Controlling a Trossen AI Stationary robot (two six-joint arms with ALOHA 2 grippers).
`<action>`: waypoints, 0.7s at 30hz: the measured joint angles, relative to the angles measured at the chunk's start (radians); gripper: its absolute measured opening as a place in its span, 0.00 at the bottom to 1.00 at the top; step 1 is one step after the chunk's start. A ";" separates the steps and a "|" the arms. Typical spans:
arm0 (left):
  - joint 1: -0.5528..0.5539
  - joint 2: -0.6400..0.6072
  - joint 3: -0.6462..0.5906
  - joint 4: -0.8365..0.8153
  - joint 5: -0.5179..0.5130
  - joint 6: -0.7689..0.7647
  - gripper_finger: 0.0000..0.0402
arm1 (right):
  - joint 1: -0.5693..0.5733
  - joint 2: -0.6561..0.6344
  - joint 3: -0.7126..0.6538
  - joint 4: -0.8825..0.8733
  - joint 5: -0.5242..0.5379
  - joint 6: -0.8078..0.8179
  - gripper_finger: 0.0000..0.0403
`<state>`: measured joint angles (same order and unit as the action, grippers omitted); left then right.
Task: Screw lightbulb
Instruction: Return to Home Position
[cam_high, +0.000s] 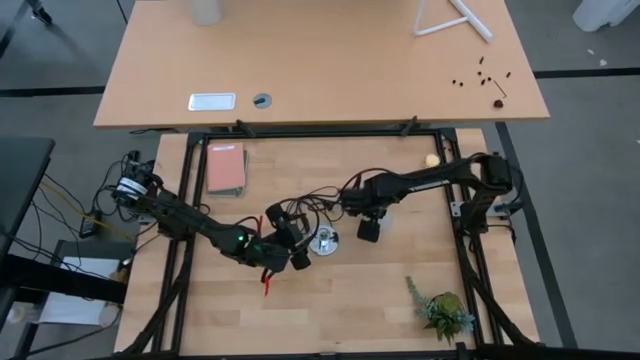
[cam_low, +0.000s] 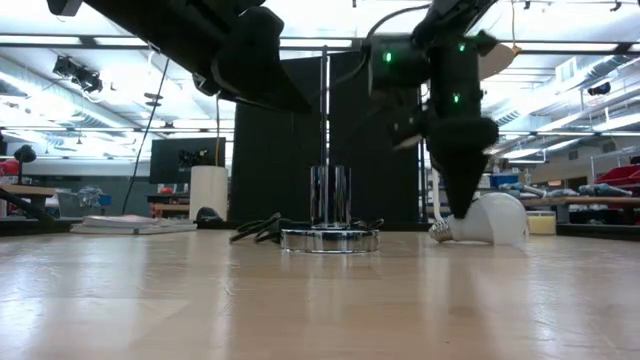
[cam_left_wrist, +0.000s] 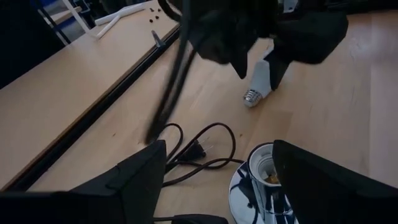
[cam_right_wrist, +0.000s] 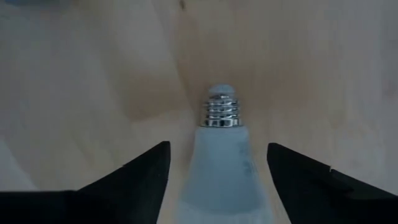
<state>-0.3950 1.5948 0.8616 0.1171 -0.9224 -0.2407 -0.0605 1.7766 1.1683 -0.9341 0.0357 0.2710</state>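
Note:
The white lightbulb (cam_right_wrist: 219, 174) lies on its side on the wooden table, its greyish screw end (cam_right_wrist: 222, 109) pointing away from my right gripper. It also shows in the low view (cam_low: 495, 220) and the left wrist view (cam_left_wrist: 260, 81). My right gripper (cam_right_wrist: 217, 146) is open and points down, one finger on each side of the bulb's body without touching it. The round silver socket base (cam_high: 323, 241) stands upright on the table with its black cord (cam_left_wrist: 199, 152). My left gripper (cam_left_wrist: 217, 149) is open just above and beside the socket (cam_left_wrist: 261, 186).
A reddish book (cam_high: 226, 168) lies at the table's far left. A small yellow ball (cam_high: 432, 159) sits at the far right, and a small green plant (cam_high: 440, 310) at the near right. Red pieces are fixed to the left arm. A second desk (cam_high: 320, 60) stands beyond the far edge.

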 joint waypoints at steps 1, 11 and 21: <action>0.000 0.000 0.000 0.004 0.000 0.000 0.74 | 0.000 -0.017 0.000 0.002 0.000 0.000 0.69; -0.001 0.000 0.000 0.007 -0.001 0.014 0.74 | 0.015 -0.227 0.000 -0.001 0.004 0.015 0.69; -0.109 -0.080 -0.001 0.023 -0.027 0.156 0.67 | 0.147 -0.623 -0.213 0.292 0.106 -0.008 0.67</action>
<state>-0.5039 1.5152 0.8604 0.1406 -0.9495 -0.0845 0.0868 1.1532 0.9549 -0.6416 0.1417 0.2626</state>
